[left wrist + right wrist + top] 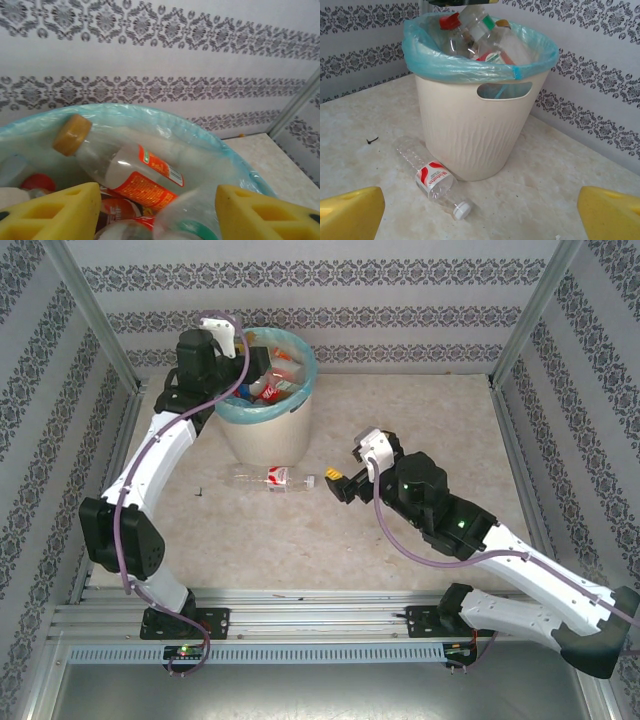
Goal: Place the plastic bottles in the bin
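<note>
Lying on the table: one loose bottle (272,478), clear with a red-and-white label, rests on the table (420,430) at the near foot of the bin (268,435). I cannot tell whether it touches the bin wall.
Bottle axis: from the top camera its length runs left to right, with the white cap toward the right gripper (340,485) and the base toward the left arm's side. From the right wrist camera it slants from upper left to lower right, cap nearest the lens.
Bin: upright near the back wall, left of centre. A blue-green bag (300,400) is folded over its rim, and bottles are heaped inside to above the rim.
Top camera alone: both arms together. The left arm reaches over the bin's left rim. The right arm is high over the table, to the right of the loose bottle's cap.
Left wrist camera alone: the bin's inside. A tan-capped bottle (125,170) with an orange label lies tilted, cap up and to the left, and a red cap (37,182) sits at the left edge.
Left gripper (160,220): the yellow pads stand apart over the heap. A green-banded bottle (192,220) lies between them, with a gap on the left pad's side.
Right wrist camera alone: the bin's ribbed side and its handle slot (504,90). A red-capped bottle (451,30) pokes above the bag.
Right gripper: the pads are spread wide, with nothing between them.
Around: a small dark speck (201,491) lies on the table left of the loose bottle's base, apart from it. The bin wall rises directly behind the loose bottle.
</note>
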